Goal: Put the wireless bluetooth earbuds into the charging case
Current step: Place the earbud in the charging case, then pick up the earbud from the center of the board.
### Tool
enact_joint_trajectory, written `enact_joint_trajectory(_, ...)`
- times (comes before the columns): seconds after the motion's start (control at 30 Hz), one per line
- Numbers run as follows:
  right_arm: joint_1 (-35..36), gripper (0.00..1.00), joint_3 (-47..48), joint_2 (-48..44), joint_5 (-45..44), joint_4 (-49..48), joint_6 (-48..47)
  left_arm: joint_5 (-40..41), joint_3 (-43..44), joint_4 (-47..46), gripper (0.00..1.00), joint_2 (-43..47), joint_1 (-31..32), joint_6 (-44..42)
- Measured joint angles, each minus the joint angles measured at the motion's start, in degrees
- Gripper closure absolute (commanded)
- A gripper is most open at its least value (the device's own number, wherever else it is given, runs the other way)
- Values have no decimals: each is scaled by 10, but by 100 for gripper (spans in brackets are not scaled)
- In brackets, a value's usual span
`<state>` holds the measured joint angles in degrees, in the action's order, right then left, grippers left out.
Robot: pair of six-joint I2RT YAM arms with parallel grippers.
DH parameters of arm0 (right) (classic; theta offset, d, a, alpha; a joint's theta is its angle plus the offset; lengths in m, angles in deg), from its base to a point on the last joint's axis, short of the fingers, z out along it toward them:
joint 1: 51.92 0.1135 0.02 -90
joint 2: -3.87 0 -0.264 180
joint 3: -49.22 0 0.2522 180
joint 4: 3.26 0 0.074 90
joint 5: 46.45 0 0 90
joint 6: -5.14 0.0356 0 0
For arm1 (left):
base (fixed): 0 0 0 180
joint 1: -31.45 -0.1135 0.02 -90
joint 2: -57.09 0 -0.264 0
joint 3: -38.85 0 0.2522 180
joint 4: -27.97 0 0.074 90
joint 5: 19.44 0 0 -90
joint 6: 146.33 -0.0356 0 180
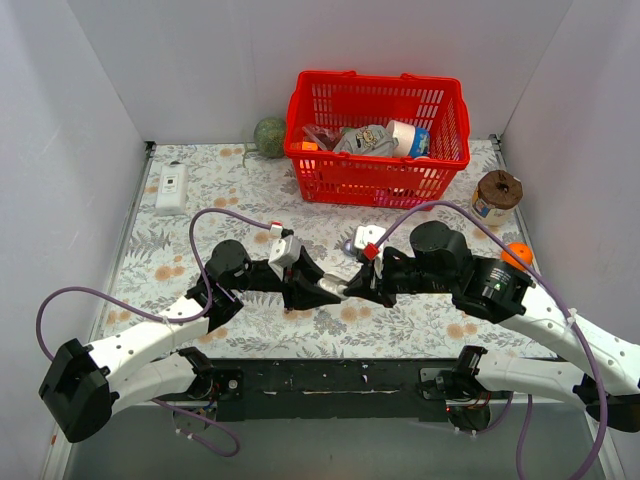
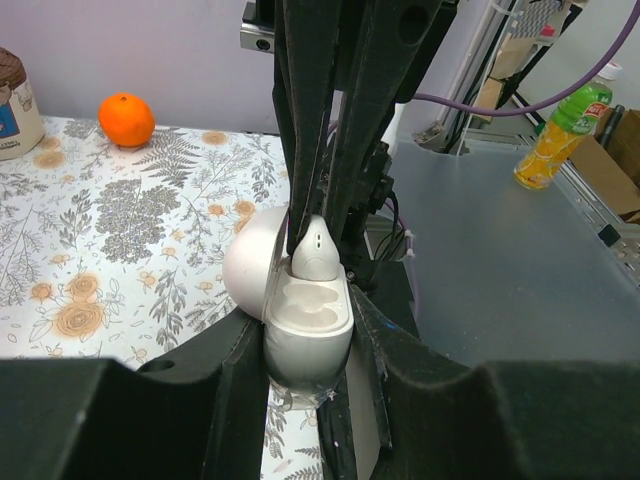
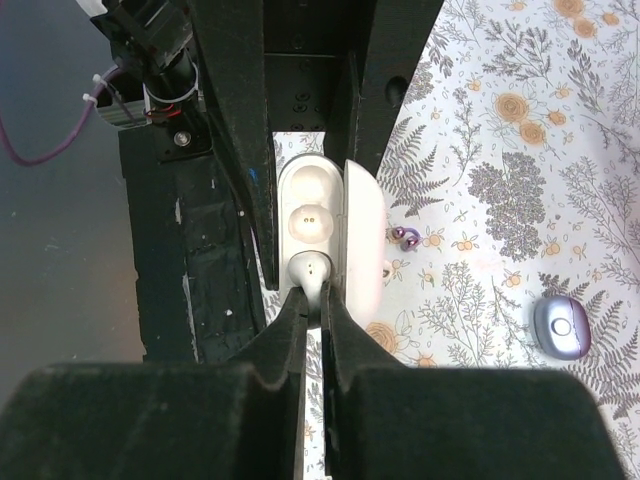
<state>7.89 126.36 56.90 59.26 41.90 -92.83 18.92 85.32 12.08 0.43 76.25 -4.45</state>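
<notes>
High over the desk (image 3: 500, 150), the left jaws are clenched on the sides of a white charging case (image 2: 305, 310), holding it with the lid tipped back and the sockets facing the right jaws, which gives those a straight way in. The right jaws pinch a white earbud (image 3: 308, 268) by its stem, its rounded end meeting an end socket. A shut purple case (image 3: 560, 327) and two purple buds (image 3: 405, 237) lie untouched on the desk, apart from each other.

A red basket (image 1: 380, 176) holds clutter beside what may be a green ball (image 1: 269, 136).
</notes>
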Motion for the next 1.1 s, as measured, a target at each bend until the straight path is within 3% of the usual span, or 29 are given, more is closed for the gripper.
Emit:
enact_joint_trajectory(0.17,2,69,0,0,-13,-1,9,8,-5,-12,100,0,0,7)
enact_joint_trajectory(0.5,3,57,0,-2,-31,2,22,39,-14,-30,100,3,-1,9)
enact_joint_trajectory(0.73,4,57,-3,-32,-93,0,33,79,-19,-6,100,24,-1,-12)
enact_joint_trajectory(0.9,1,57,-68,-132,-195,-37,64,132,-53,47,100,125,1,-41)
enact_joint_trajectory(0.97,1,58,-103,-131,-209,-60,82,151,-67,67,100,172,1,-45)
enact_joint_trajectory(1.07,0,65,-182,-83,-210,-108,115,177,-76,99,100,226,1,-47)
enact_joint_trajectory(1.1,0,72,-207,-61,-207,-121,126,184,-77,110,100,242,1,-48)
